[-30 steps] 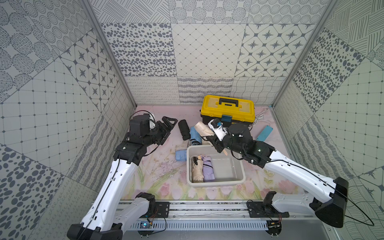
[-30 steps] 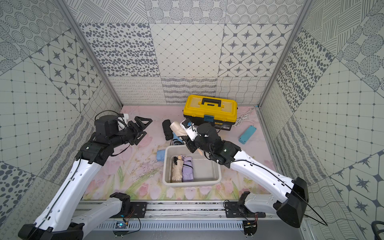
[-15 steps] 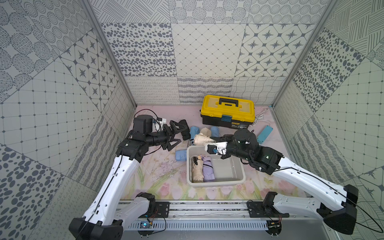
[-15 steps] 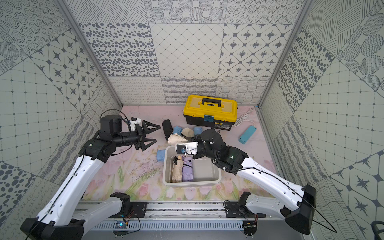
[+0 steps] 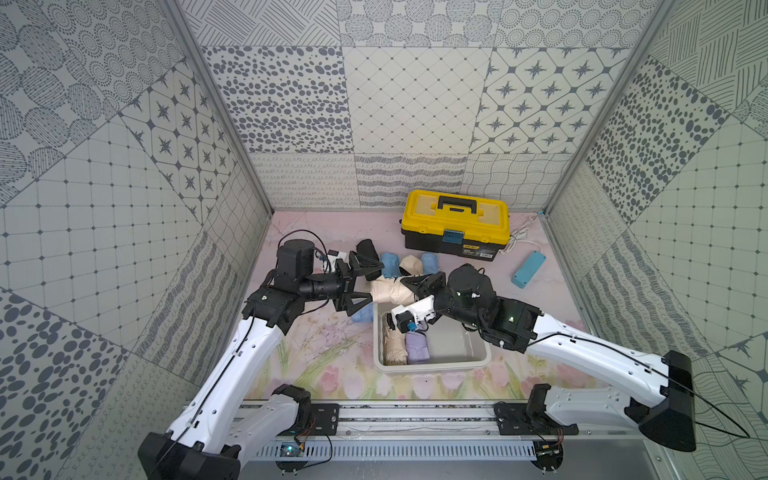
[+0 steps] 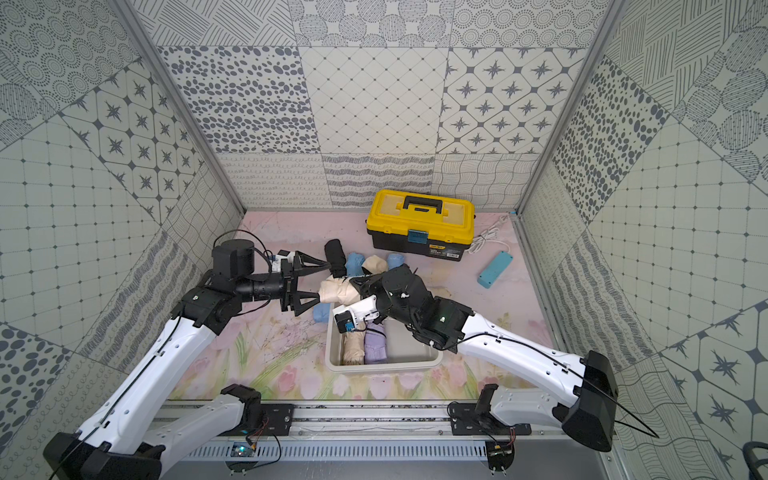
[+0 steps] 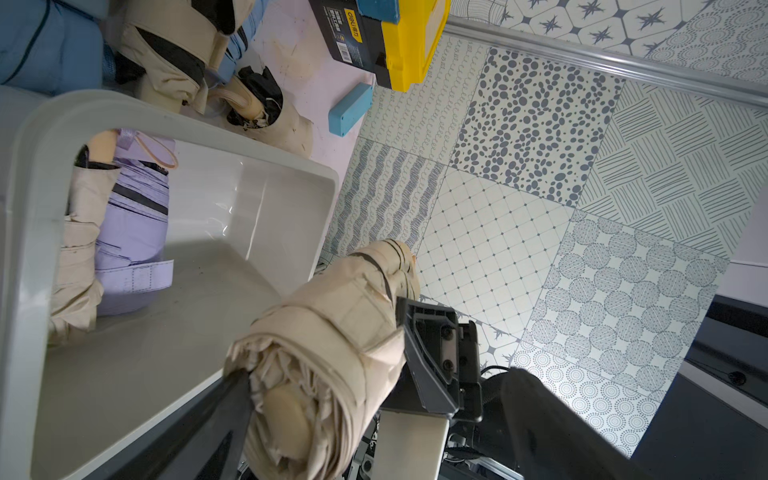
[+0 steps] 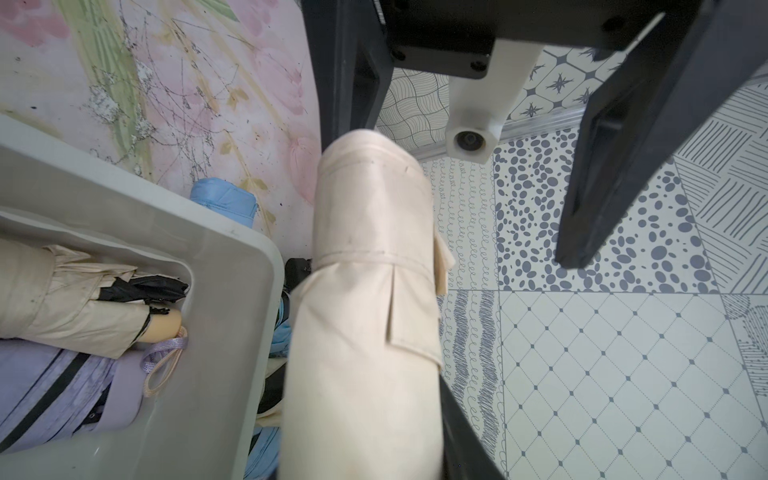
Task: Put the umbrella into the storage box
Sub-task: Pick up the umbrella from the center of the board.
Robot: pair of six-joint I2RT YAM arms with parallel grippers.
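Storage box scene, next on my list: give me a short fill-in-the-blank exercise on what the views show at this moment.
1. The right end effector is shut on a beige umbrella; the left end effector stands ____.
2. Counting the lilac umbrella, the storage box holds ____ umbrellas.
3. The toolbox at the back has a ____ lid.
Missing words: open; two; yellow.

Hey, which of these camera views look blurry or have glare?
Right wrist view: the beige umbrella close to the lens is soft. Left wrist view: glare streaks inside the storage box. Both top views: sharp, evenly lit.
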